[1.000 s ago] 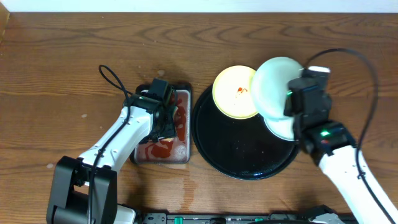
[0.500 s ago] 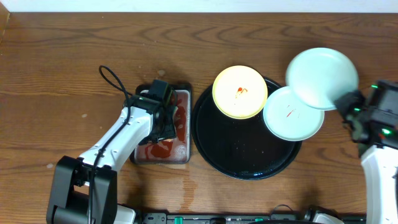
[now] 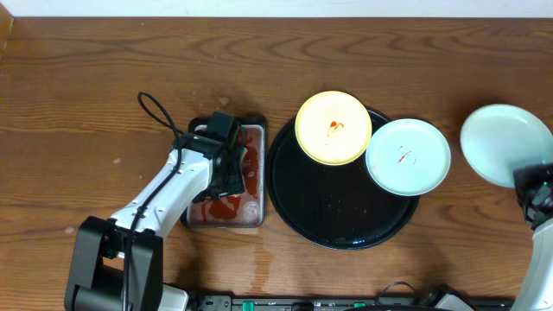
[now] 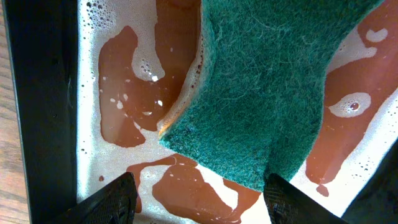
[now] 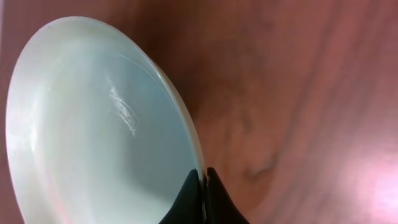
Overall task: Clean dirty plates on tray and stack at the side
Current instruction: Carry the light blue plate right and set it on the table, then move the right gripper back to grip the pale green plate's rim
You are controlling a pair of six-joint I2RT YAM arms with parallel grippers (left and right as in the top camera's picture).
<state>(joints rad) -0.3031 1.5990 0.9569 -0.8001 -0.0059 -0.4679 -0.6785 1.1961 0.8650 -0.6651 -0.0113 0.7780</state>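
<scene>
The black round tray (image 3: 328, 216) holds a pale yellow plate (image 3: 333, 128) with a red smear at the tray's far side and a mint-white plate (image 3: 408, 156) with a red smear over the tray's right rim. My right gripper (image 3: 529, 183) is shut on the rim of a second, clean mint-white plate (image 3: 505, 144) over the table right of the tray; it also shows in the right wrist view (image 5: 99, 124), pinched between the fingertips (image 5: 203, 180). My left gripper (image 4: 199, 202) is open over the metal tray of red liquid (image 3: 226, 212), with a green sponge (image 4: 267, 87) lying between and ahead of its fingers.
The small metal tray sits just left of the black tray. A black cable (image 3: 160, 117) loops off the left arm. Wood table (image 3: 86, 104) stretches to the left and back.
My right arm has carried the mint-white plate from above the tray rightward and down, off to the right side of the table. The left arm has not moved.
</scene>
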